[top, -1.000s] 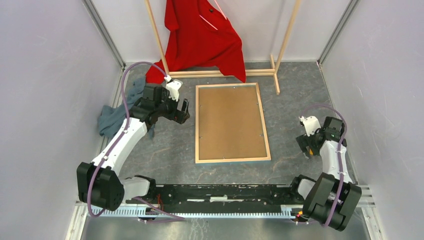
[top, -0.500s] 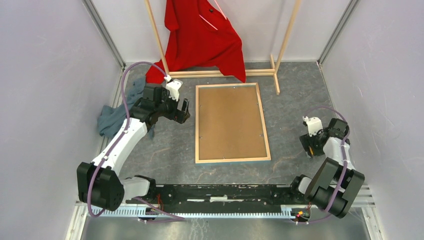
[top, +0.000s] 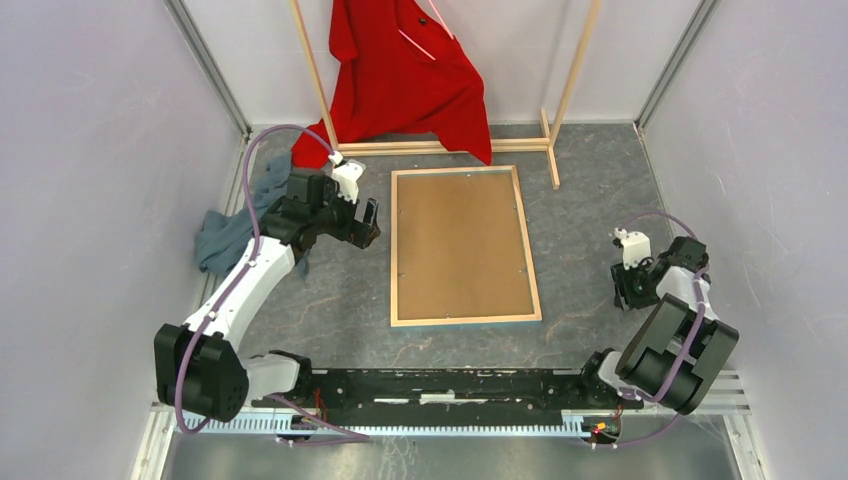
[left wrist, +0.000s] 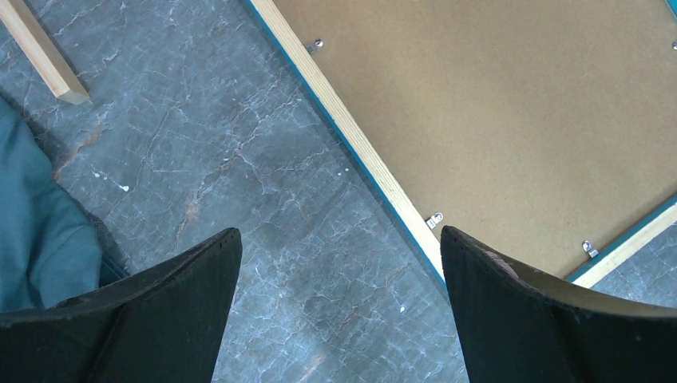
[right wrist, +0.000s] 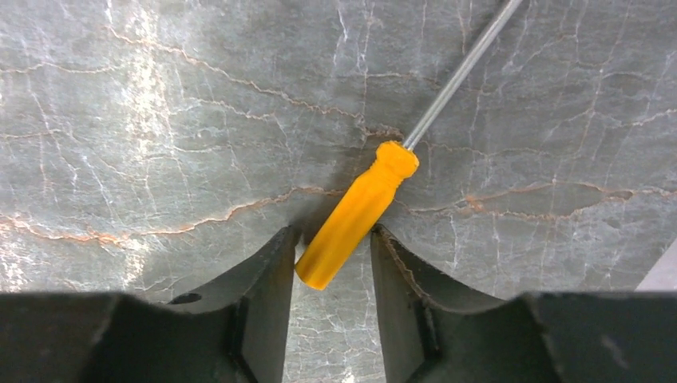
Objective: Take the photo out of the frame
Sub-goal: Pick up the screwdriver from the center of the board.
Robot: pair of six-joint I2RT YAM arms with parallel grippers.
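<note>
The frame [top: 395, 250] lies face-down mid-table with its long axis running 12 to 6. The photo is hidden under the backing board [top: 460, 245]. The left gripper [left wrist: 335, 239], jaws wide apart, hovers beside the frame's 9 o'clock edge (the nearer arm). The right gripper [right wrist: 333, 239], off at 4 o'clock, brackets a screwdriver [right wrist: 359, 207] handle; I cannot tell whether it is clamped.

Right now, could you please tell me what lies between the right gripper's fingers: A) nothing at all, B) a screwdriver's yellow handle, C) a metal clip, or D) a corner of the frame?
B: the right wrist view shows the screwdriver with its yellow handle end lying between the fingers of the right gripper, its metal shaft pointing away.
</note>
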